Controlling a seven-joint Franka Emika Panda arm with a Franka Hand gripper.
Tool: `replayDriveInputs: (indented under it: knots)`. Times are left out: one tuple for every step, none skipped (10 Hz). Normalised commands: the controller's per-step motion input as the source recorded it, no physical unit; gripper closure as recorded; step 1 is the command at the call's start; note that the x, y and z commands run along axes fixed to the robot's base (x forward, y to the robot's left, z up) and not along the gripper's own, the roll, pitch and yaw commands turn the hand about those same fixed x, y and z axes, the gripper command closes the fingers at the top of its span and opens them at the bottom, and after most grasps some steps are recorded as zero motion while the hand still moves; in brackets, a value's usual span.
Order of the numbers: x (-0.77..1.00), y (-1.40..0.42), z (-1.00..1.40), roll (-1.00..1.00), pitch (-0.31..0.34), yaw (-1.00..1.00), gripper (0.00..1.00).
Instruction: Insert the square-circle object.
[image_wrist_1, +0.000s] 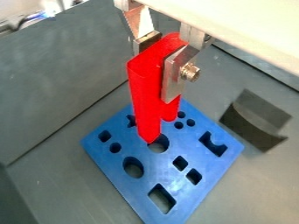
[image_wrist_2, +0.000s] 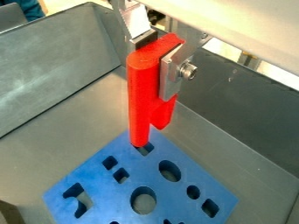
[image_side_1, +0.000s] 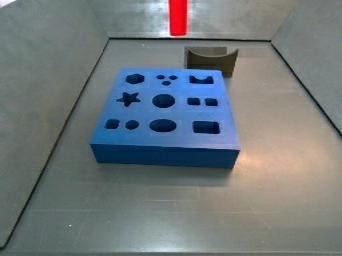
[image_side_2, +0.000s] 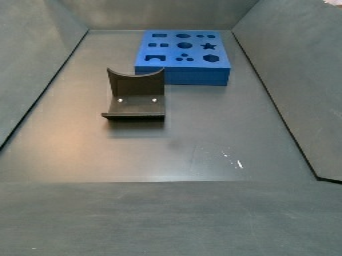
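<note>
The gripper (image_wrist_1: 165, 54) hangs above the blue plastic block with shaped holes (image_wrist_1: 163, 153). Its jaws are clamped on the tall bright red plastic square-circle object (image_wrist_2: 149, 92), held upright. A dark grey curved-top block (image_side_2: 135, 96) sits on the worktop (image_side_2: 187, 160).

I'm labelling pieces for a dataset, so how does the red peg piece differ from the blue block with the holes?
The square-circle object is bright red, tall and narrow; the blue block is blue, broad and flat, and much larger. The red piece hangs upright in the air, clamped in the gripper above the block; the block lies on the floor. The block's top carries many shaped holes; the red piece shows none. Both look like smooth, single-colour plastic.
</note>
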Motion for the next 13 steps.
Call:
replayDriveInputs:
  knots:
    - [-0.06, -0.03, -0.41, -0.09, -0.203, -1.00, 1.00]
    - [-0.05, -0.03, -0.41, -0.08, -0.196, -1.00, 1.00]
    - [-0.05, -0.03, -0.41, -0.09, -0.191, -1.00, 1.00]
    - [-0.20, 0.00, -0.41, -0.10, -0.097, -0.91, 1.00]
    - [-0.36, 0.00, -0.28, -0.05, -0.083, -0.80, 1.00]
    - [-0.43, 0.00, -0.18, -0.01, -0.057, -0.76, 1.00]
    - [-0.41, 0.00, -0.22, -0.02, -0.063, -0.81, 1.00]
    - [-0.39, 0.00, -0.21, -0.02, -0.060, -0.83, 1.00]
    - [-0.42, 0.00, -0.25, -0.04, -0.069, -0.79, 1.00]
    - [-0.40, 0.00, -0.25, -0.04, -0.067, -0.83, 1.00]
    - [-0.39, 0.00, -0.25, -0.04, -0.066, -0.83, 1.00]
    - [-0.39, 0.00, -0.26, -0.04, -0.067, -0.84, 1.00]
    - [-0.22, 0.00, -0.33, -0.03, -0.064, -0.95, 1.00]
